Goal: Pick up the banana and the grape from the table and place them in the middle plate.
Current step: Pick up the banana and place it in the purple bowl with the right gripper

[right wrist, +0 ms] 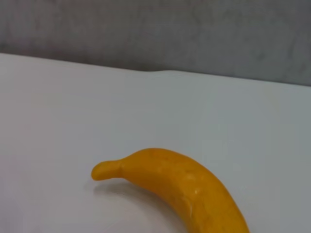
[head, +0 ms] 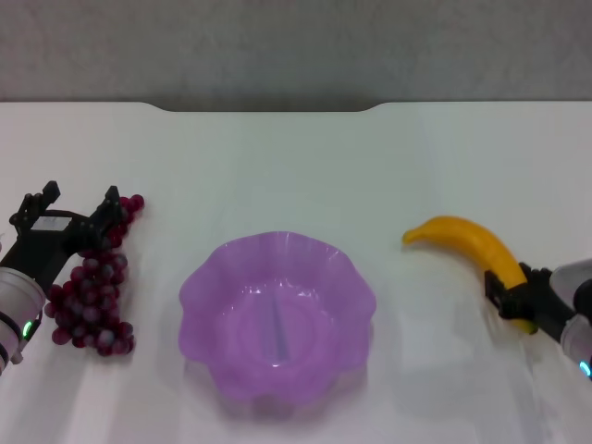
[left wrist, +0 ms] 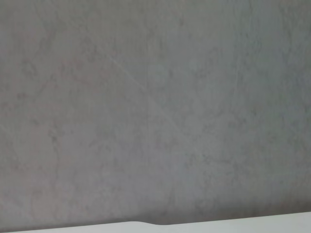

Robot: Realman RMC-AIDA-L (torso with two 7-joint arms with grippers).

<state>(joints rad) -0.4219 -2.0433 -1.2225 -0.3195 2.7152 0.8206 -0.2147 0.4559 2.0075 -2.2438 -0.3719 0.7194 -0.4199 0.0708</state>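
Only the right gripper sat low on the table [head: 296, 157]: the left gripper [head: 79, 208] spread wide over the grape bunch [head: 91, 296], the right gripper [head: 518, 298] clamped around the banana [head: 467, 242], its near end sticking out past the fingers. Between them lay the purple plate [head: 277, 314].

Looks like a lab / robot test bench, not a home. Bare white table [head: 296, 166] with a notched far edge, pushed up against a plain grey wall [head: 296, 46]. Props only: glossy plastic-looking banana [head: 472, 244], bunch of grapes [head: 91, 301], translucent purple plate [head: 277, 314] laid out in a row. Two pale grey robot arms at the near table corners.
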